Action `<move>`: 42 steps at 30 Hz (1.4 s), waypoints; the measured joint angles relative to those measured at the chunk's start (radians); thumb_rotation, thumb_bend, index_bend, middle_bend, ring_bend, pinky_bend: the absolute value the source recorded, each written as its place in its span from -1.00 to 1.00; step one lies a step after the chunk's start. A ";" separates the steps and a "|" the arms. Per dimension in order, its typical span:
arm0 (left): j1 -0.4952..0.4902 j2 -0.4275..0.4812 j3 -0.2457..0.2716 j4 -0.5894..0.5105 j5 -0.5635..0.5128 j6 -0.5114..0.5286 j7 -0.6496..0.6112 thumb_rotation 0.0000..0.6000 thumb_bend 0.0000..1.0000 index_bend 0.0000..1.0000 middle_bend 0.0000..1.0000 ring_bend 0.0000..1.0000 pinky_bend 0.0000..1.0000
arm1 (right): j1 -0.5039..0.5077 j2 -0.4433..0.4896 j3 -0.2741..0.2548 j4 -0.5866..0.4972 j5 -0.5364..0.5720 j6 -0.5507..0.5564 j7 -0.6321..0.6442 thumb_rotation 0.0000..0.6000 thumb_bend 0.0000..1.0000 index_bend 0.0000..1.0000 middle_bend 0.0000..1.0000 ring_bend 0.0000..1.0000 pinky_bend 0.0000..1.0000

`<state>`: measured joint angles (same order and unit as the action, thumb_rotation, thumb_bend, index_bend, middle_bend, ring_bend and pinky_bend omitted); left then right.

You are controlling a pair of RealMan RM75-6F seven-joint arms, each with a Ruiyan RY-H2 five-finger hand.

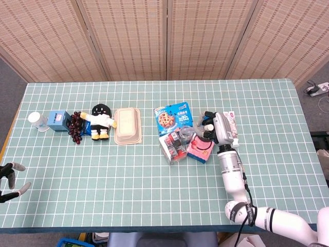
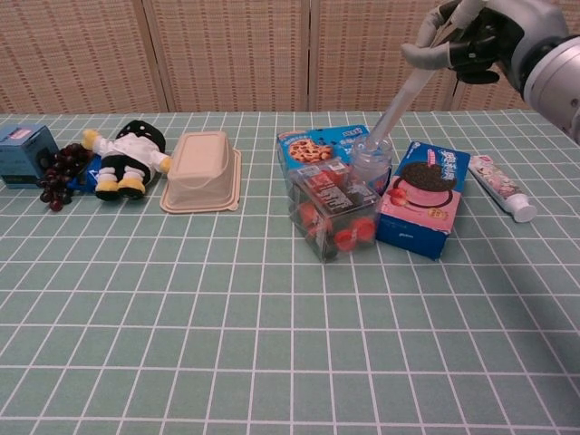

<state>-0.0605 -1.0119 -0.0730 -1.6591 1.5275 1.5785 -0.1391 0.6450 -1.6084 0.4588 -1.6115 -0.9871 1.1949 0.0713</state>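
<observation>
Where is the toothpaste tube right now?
The toothpaste tube lies flat on the table's right side in the chest view, just right of the pink cookie box. In the head view it sits beside the right hand.

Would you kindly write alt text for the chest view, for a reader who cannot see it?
The robot's right hand holds a long white rod slanting down to a clear cup among a cookie packet, a clear snack box and a pink biscuit box on a green gridded table. Further left lie a beige lidded container, a plush doll and grapes.
</observation>
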 measured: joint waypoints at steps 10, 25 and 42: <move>0.003 0.003 -0.004 0.002 -0.005 0.005 -0.010 1.00 -0.73 0.14 0.53 0.13 0.50 | 0.023 -0.037 0.000 0.072 0.022 -0.040 0.012 1.00 0.23 0.70 1.00 1.00 1.00; 0.004 0.004 -0.005 0.000 -0.005 0.006 -0.009 1.00 -0.73 0.14 0.53 0.13 0.50 | 0.065 -0.086 0.003 0.156 0.079 -0.098 -0.024 1.00 0.24 0.70 1.00 1.00 1.00; 0.007 0.007 -0.004 -0.004 0.000 0.011 -0.014 1.00 -0.73 0.14 0.53 0.13 0.50 | 0.098 -0.115 0.007 0.212 0.136 -0.139 -0.071 1.00 0.23 0.62 1.00 1.00 1.00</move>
<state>-0.0534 -1.0049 -0.0767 -1.6632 1.5273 1.5892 -0.1528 0.7427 -1.7236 0.4659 -1.3994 -0.8511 1.0561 0.0000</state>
